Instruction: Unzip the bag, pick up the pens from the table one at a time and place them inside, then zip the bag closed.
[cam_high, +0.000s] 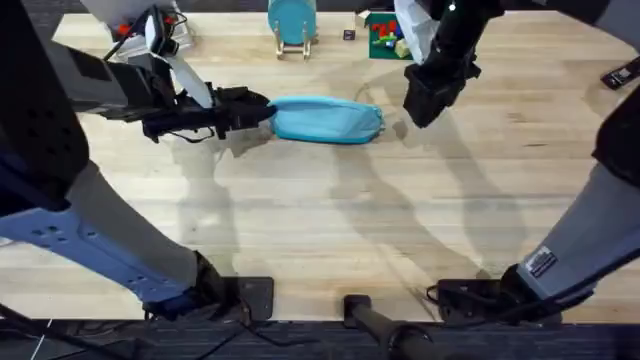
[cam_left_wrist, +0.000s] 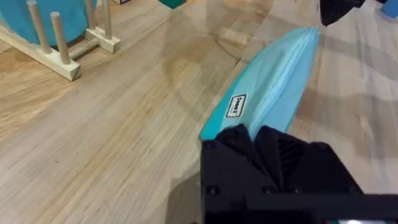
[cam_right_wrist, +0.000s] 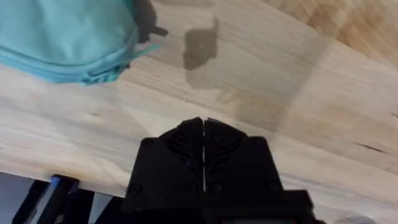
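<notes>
Since the bag (cam_high: 326, 120) looks soft and light, lying upper centre on the table (cam_high: 330, 230), pinch its fabric end: the left gripper (cam_high: 262, 112) clamps that end; the right gripper (cam_high: 418, 108) hovers closed, empty.

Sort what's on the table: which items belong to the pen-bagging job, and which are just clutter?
Job items:
- bag, left gripper shut on its end
- right gripper, shut, beside the bag
- table

Clutter:
- teal disc on wooden stand
- colourful blocks
</notes>
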